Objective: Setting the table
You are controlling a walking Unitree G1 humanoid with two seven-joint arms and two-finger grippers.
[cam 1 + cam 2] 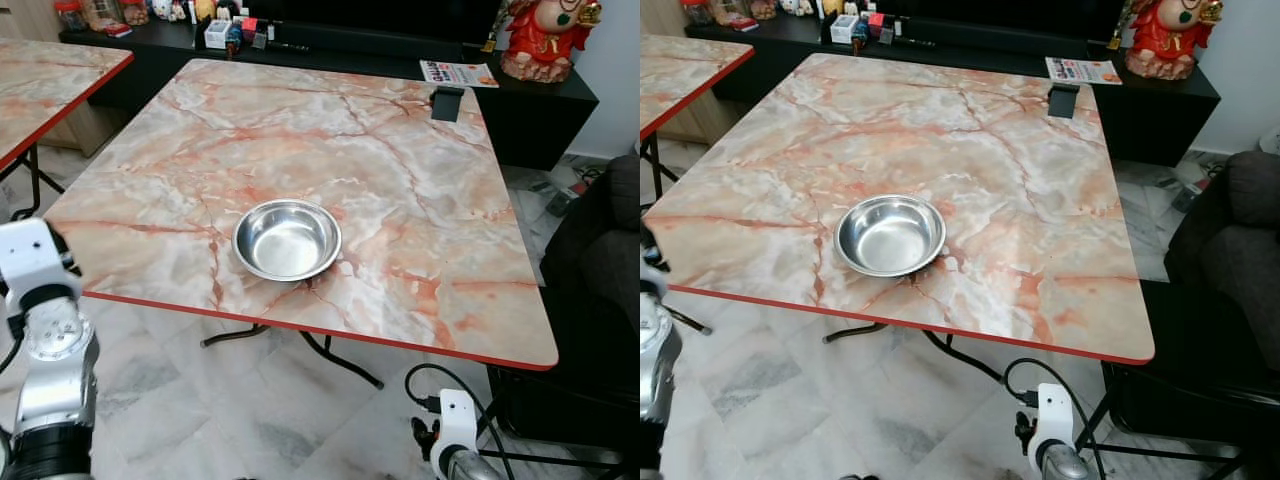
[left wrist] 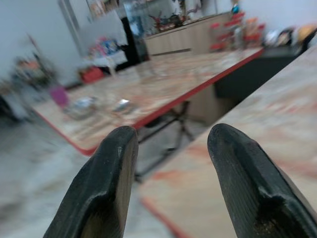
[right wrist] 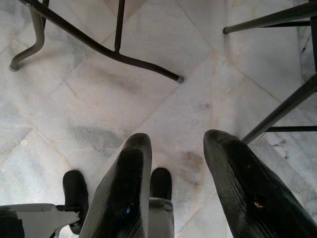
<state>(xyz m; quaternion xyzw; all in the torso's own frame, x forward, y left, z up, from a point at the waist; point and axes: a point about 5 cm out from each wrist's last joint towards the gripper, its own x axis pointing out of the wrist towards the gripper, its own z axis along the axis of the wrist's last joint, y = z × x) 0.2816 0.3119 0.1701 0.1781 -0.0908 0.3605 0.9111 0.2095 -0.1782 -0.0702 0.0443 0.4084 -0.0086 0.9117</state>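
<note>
Marble table (image 1: 420, 200) holds one steel bowl (image 1: 287, 239).

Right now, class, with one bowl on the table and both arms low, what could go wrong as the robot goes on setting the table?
1. The steel bowl sits near the table's red front edge; a rising arm might knock it off.
2. The left gripper, open beside that edge, could catch the tabletop.
3. The table's floor-level legs could trip the robot.

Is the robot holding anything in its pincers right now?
No, nothing is held. The left pincer is open with only air between its fingers, and the right pincer is open above the floor. The steel bowl sits alone on the table.
</note>
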